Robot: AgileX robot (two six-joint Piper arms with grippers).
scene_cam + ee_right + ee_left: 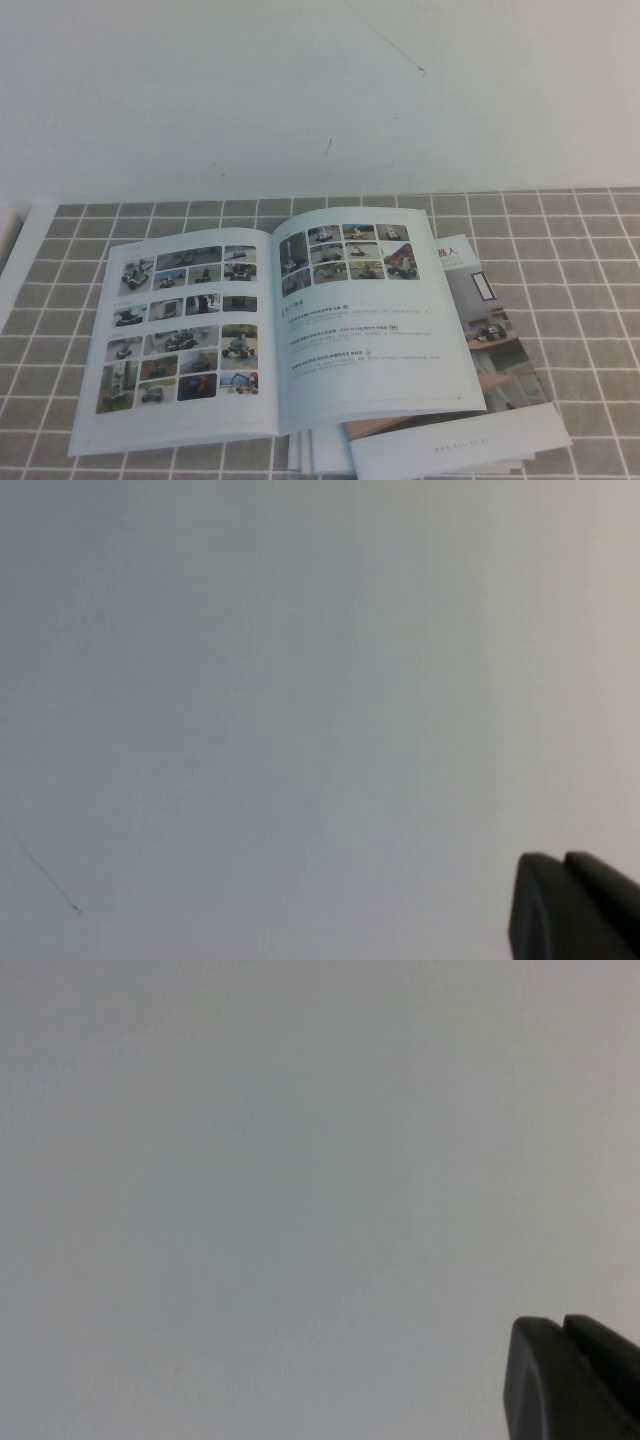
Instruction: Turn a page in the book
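Stacked brochures (470, 440) half-hidden under book (270, 330)

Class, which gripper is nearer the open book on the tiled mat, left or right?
Neither can be ranked: the left gripper and right gripper are both outside the high view, facing blank wall, away from the book.

The stacked brochures (480, 330) lie half hidden under the book (270, 330).

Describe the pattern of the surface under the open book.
Grey-brown square tiles with white grid lines on the table under the book, best in the high view.
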